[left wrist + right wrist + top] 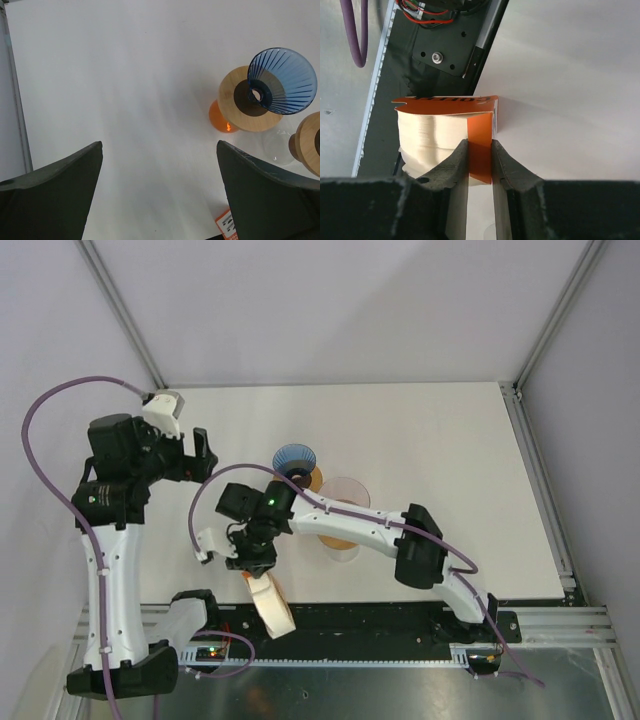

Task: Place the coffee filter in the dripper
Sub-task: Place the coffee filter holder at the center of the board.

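Note:
A stack of cream paper coffee filters (pixel 427 135) sits in an orange cardboard sleeve (pixel 481 125) at the table's near edge, also in the top view (pixel 271 606). My right gripper (pixel 480 146) is shut on the sleeve's orange flap; in the top view it (pixel 255 562) is just behind the pack. The blue ribbed dripper (pixel 295 459) rests tilted on a wooden ring with an orange base (pixel 221 118) behind it; it shows in the left wrist view (pixel 285 80). My left gripper (pixel 160 147) is open and empty over bare table, left of the dripper (pixel 204 454).
A clear glass dripper (pixel 345 498) with a wooden collar (pixel 309 142) stands right of the blue one, under my right arm. The black mounting rail (pixel 380 618) runs along the near edge. A corner of the orange sleeve (pixel 226 224) shows by my left gripper's right finger.

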Action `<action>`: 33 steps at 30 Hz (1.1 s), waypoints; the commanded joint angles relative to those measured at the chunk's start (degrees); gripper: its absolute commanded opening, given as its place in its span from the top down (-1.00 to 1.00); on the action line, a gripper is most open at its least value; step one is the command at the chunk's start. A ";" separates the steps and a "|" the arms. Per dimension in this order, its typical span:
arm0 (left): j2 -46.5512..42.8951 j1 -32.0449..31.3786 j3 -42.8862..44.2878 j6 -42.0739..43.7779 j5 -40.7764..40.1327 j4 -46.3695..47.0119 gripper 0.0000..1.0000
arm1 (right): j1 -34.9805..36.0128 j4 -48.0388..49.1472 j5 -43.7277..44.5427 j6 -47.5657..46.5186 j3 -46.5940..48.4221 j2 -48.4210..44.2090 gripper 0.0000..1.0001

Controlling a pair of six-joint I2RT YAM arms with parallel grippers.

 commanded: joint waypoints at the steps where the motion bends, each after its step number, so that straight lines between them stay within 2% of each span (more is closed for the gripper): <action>1: -0.04 0.60 -0.50 1.93 -0.43 0.33 -0.99 | 0.47 -1.86 2.16 -5.33 3.30 1.16 1.00; 8: 0.66 0.59 -0.73 2.59 -0.87 0.59 -0.99 | -1.62 1.53 -0.29 -9.81 3.63 2.07 1.00; 20: 1.50 0.60 -1.67 2.80 -1.16 1.69 -0.99 | -4.87 6.60 2.95 -11.82 8.02 7.55 0.99; 23: 1.54 0.60 -2.10 3.00 -1.25 1.84 -0.99 | -4.17 8.74 3.78 -11.67 7.17 6.82 0.71; 33: 1.72 0.59 -2.87 3.72 -1.11 2.32 -0.99 | -2.34 13.36 9.93 -10.83 4.15 2.01 -0.02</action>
